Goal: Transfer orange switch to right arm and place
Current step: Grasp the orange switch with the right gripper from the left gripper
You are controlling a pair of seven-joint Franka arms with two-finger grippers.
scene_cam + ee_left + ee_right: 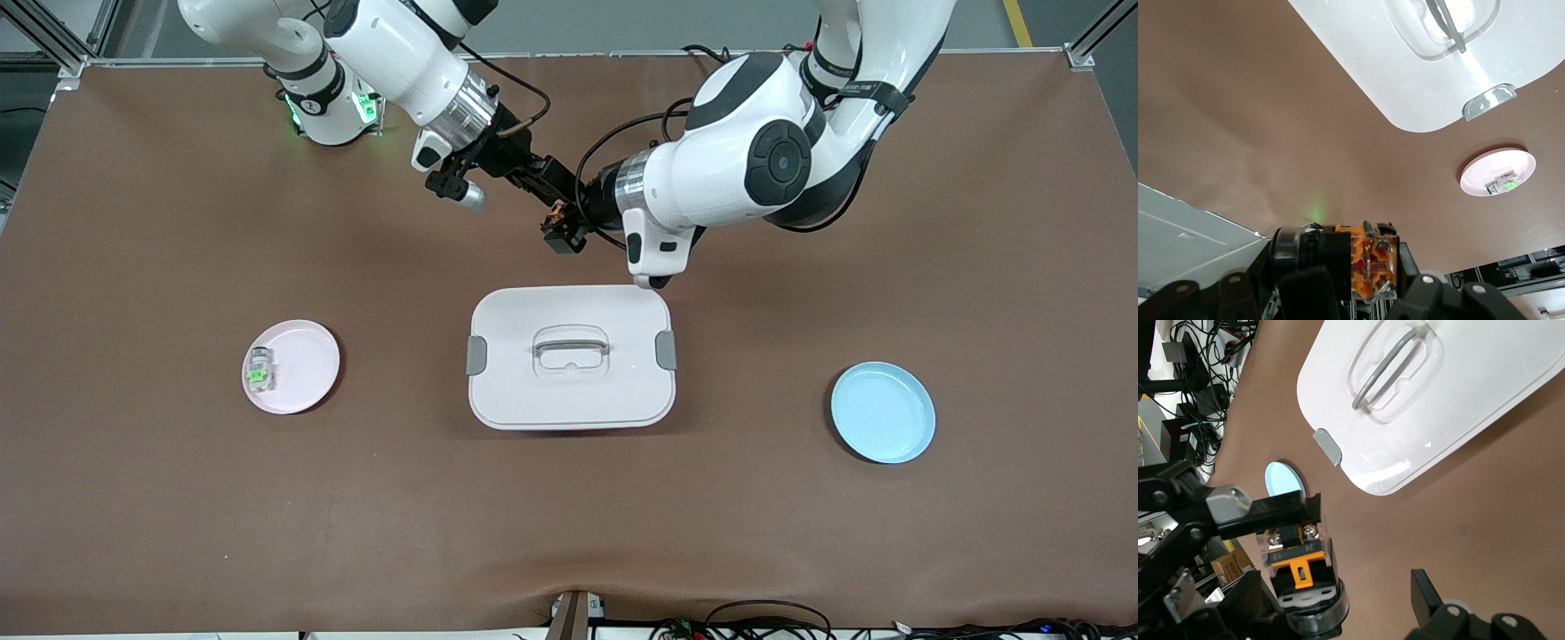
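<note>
Handover in progress, in the air over bare bench (800, 551) between the robot bases and the white lidded box (570, 356).

The orange switch (558, 216) is clamped in the left tool (564, 233); the left wrist view shows it pinched between the fingers. The right tool (553, 178) is brought in around it with fingers apart. In the right wrist view one finger (1281, 512) looks to be touching or just beside the switch's black top, the other (1426, 590) well apart from it.

To be done well: right tool should be centred on the switch body and closed squarely, clear of the left fingers. Left tool should be released only after the right grip is judged firm; a drop is the main risk.

Pink plate (293, 366) already carries a green-centred part (259, 370); blue plate (883, 412) carries nothing.
</note>
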